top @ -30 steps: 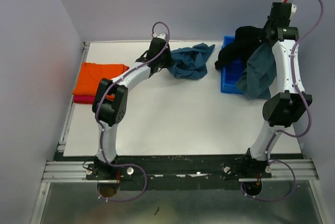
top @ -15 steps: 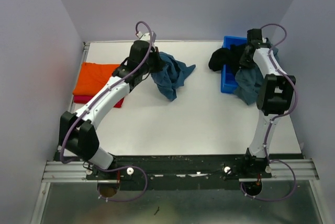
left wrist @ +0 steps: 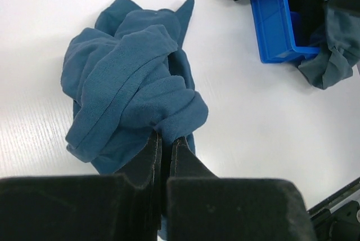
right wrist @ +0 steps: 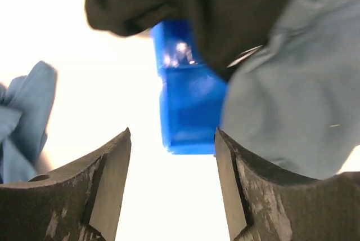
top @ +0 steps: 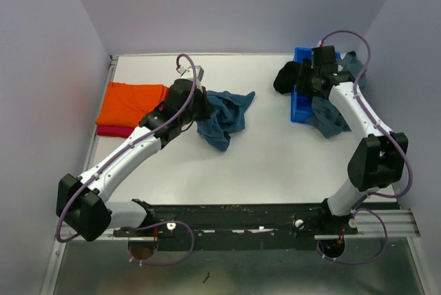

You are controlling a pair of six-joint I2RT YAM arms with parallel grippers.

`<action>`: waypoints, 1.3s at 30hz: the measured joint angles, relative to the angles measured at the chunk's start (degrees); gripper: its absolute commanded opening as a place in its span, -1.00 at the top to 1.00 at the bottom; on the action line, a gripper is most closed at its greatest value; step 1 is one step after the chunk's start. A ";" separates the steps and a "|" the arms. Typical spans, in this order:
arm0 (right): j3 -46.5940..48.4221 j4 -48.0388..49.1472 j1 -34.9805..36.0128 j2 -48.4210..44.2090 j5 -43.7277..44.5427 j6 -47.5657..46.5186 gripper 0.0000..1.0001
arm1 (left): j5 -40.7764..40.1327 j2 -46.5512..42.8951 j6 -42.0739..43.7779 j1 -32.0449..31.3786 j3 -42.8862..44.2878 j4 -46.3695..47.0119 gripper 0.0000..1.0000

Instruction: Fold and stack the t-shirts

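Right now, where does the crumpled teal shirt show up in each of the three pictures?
Top view: the teal shirt sits near the picture's centre.
Left wrist view: the shirt fills the centre and left.
Right wrist view: just a scrap at the left edge.
Shared landmark: the blue bin, right of the shirt everywhere.

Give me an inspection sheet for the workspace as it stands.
Surface: white table, no marks seen.
Job's things: orange t-shirt folded on top of red t-shirt, far left; teal t-shirt crumpled at centre; black t-shirt and grey-blue t-shirt draped over the blue bin, far right.
Clutter: nothing seen.
Grippers: left gripper shut on the teal t-shirt; right gripper open, empty, by the bin.
Cables: purple cables looped along both arms.
Surroundings: plain lavender walls.
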 measured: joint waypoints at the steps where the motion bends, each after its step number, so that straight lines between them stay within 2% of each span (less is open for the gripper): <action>1: -1.22 0.35 1.70 -1.09 -0.09 -0.20 -0.40 | -0.68 -0.70 -0.04 -0.20 -0.26 -0.28 1.00; 6: -5.42 1.64 7.85 -1.99 -3.17 -0.76 -0.33 | -2.40 -4.17 -0.07 -0.72 -0.79 -1.66 1.00; 12: -5.51 2.14 8.33 3.06 -5.86 -0.04 -0.32 | -3.28 -5.60 -0.09 -0.81 -0.79 -2.75 1.00; 18: 3.17 0.72 6.56 16.39 -5.03 0.98 -0.29 | -3.23 -5.60 -0.09 -0.85 -0.81 -2.84 1.00; 23: 7.85 -1.90 0.00 22.05 -4.24 1.16 -0.29 | -3.21 -5.60 -0.07 -1.20 -1.25 -2.84 1.00; 30: 26.08 -7.19 -5.49 32.02 -1.95 0.96 -0.31 | -3.17 -4.74 -0.04 -1.38 -1.64 -2.89 1.00; 33: 21.03 -5.14 -5.09 28.61 -2.32 0.96 -0.36 | -3.17 -4.50 -0.07 -1.66 -1.68 -2.93 1.00; 39: -4.81 -0.72 -3.98 8.20 -3.15 2.43 -0.39 | -3.15 -4.50 -0.07 -3.13 -1.68 -3.13 1.00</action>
